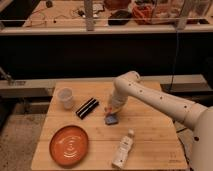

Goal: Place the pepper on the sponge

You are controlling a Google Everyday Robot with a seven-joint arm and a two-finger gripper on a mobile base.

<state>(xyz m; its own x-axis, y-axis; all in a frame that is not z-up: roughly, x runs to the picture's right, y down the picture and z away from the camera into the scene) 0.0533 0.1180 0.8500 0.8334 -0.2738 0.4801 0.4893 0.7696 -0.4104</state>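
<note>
The sponge [111, 119] is a small blue pad lying near the middle of the wooden table [155, 130]. My gripper [109, 107] hangs just above it and slightly behind it, at the end of the white arm that reaches in from the right. It is very close to the sponge's far edge. The pepper shows as a small red piece at the gripper's fingertips.
A black ridged bar [87, 107] lies left of the sponge, with a white cup [65, 97] further left. A large orange plate [69, 145] sits at the front left. A white bottle [123, 147] lies at the front, right of the plate. A dark shelf rises behind the table.
</note>
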